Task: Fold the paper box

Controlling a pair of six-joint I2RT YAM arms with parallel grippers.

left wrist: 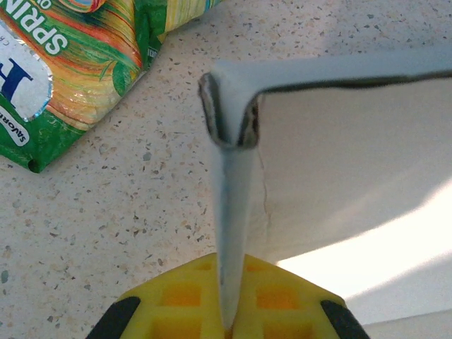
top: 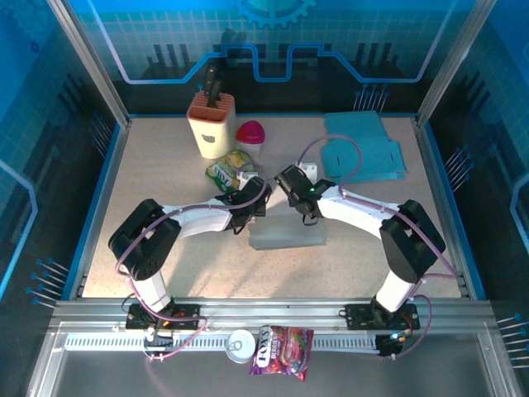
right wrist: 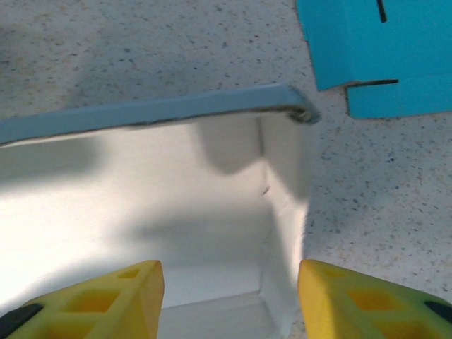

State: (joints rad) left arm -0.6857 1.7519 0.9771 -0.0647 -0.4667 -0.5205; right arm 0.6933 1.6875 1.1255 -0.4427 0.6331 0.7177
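Near the middle of the speckled worktop point(top: 165, 265), between the two arms: the paper box point(top: 289, 236), grey-blue outside, white inside, walls raised, open side up; seemingly resting flat on the surface.

Clamped shut on the box's left end wall: the left pincer point(left wrist: 229, 314), yellow fingers point(left wrist: 183, 300) pressed to either side of the thin upright panel; just ahead of them, the folded corner where that panel meets the far long wall.

Spread open at the box's right end: the right pincer point(right wrist: 229, 293); one yellow finger above the white interior, the other outside the right wall; that wall between them, gripped by neither as far as can be told.

Just beyond the left pincer, near the box's far left corner but apart from it: a green snack packet point(top: 230, 171), lying flat.

Farther back: a cream knife block point(top: 211, 124) with dark handles standing in it; just beside it on the right, a small cup with a pink domed lid point(top: 252, 134).

At the far right of the worktop, apart from the box: flat blue card sheets point(top: 364, 147), slotted, stacked loosely.

On the metal rail at the near edge, between the arm bases: a tin can point(top: 240, 345); just beside it, a purple sweet bag point(top: 283, 351).
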